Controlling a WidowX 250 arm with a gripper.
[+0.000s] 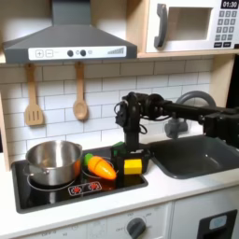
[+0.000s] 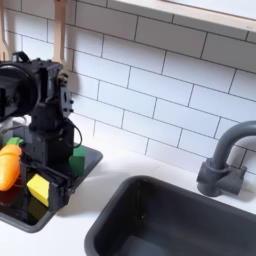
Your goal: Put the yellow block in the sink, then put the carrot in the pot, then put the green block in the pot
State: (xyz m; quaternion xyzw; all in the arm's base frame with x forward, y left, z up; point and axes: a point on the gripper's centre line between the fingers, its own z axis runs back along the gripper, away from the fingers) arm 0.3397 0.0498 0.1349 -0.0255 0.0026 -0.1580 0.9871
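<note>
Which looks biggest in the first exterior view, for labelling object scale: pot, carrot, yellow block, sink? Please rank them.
1. sink
2. pot
3. carrot
4. yellow block

The carrot and yellow block differ in size; the carrot is clearly longer.

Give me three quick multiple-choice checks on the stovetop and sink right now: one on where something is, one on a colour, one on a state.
1. Where is the yellow block?
A. in the sink
B. on the black stovetop beside the carrot
C. inside the pot

2. What colour is the block behind the gripper in the second exterior view?
A. green
B. red
C. blue

3. What is in the sink?
A. the carrot
B. both blocks
C. nothing visible

Answers:
1 B, the yellow block sits on the stovetop next to the carrot, under the gripper.
2 A, it is dark green.
3 C, the basin looks bare in both exterior views.
</note>
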